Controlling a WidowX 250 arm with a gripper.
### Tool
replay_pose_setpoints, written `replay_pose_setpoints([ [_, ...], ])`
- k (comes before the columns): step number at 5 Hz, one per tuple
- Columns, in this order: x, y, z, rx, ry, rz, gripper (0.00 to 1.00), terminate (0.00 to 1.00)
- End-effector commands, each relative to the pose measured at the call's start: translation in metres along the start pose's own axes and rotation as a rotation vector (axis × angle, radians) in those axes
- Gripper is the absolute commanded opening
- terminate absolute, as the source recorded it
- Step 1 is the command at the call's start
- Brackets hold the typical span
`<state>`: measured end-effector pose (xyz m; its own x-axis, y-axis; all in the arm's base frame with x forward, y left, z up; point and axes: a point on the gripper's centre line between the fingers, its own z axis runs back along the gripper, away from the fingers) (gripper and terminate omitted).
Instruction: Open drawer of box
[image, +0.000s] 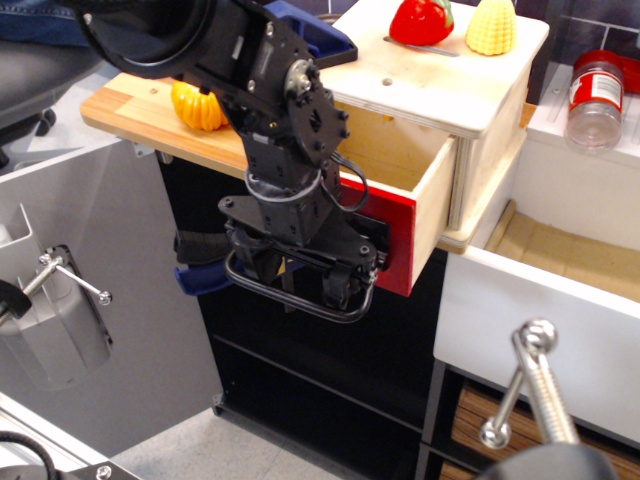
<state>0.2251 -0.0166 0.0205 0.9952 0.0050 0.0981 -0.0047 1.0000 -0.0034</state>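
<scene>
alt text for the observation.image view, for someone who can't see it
A black gripper hooks the loop handle of a red-fronted drawer, pulled well out of the pale wooden box on a wooden counter.

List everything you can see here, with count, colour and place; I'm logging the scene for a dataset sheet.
Pale wooden box with white top: 1, on the wooden counter.
Plywood drawer with red front panel: 1, pulled well out of the box.
Black metal loop handle: 1, on the drawer front.
Red toy vegetable: 1, on the box top.
Yellow toy corn: 1, on the box top, beside the red one.
Orange toy pumpkin: 1, on the counter, partly hidden by the arm.
Blue clamp: 1, at the counter edge, mostly hidden.
Clear jar with red label: 1, far right.
White drawer with silver knob: 1, open, lower right.
Black gripper: 1, open, hooked on the loop handle.
</scene>
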Motion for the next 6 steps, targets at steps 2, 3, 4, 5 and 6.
replay_pose_setpoints([
  [2, -0.071, -0.027, -0.012, 0.072, 0.466, -0.098, 1.0, 0.0],
  [3, -0.089, -0.031, -0.011, 0.069, 0.484, -0.135, 1.0, 0.0],
  [4, -0.109, -0.031, -0.007, 0.07, 0.474, -0.18, 1.0, 0.0],
  [5, -0.121, -0.025, -0.007, 0.089, 0.466, -0.224, 1.0, 0.0],
  [6, -0.123, -0.012, -0.012, 0.11, 0.386, -0.268, 1.0, 0.0],
])
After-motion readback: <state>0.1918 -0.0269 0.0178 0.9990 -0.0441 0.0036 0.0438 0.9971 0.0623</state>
